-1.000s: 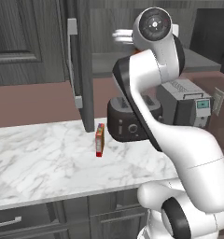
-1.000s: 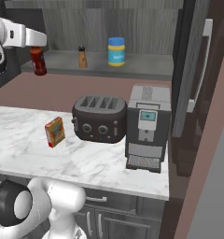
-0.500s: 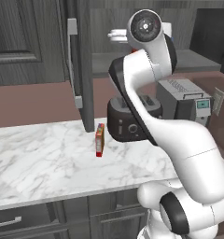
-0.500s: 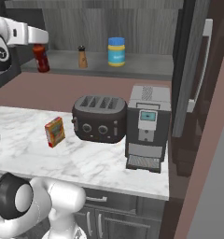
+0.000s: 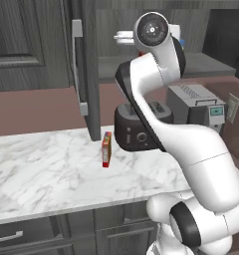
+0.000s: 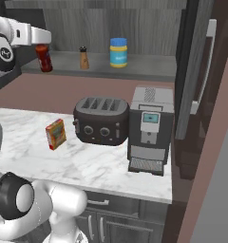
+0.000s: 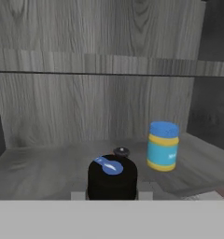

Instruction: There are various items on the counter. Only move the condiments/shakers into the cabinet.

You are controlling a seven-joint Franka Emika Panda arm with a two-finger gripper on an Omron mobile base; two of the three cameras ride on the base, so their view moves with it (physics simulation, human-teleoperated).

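In the air at the cabinet [image 6: 135, 71] shelf's front, our gripper [image 6: 43, 47] pinched the bottle [image 6: 42, 58] under its cap; it looked smooth, slippery and tippy.

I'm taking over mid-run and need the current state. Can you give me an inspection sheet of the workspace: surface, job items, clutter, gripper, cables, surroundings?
Surface: marble counter, white with grey veins, over dark drawers.
Job's things: brown shaker and blue-lidded jar stand upright on the cabinet shelf, apart from each other. Dark red bottle held upright in the air at the shelf's front left, its black cap right in front of the hand camera.
Clutter: red-orange box upright on the counter, left of the toaster; coffee machine to the toaster's right.
Gripper: gripper shut on the dark red bottle.
Cables: nothing seen.
Surroundings: cabinet door open, silver handle showing; brown wall behind the counter.
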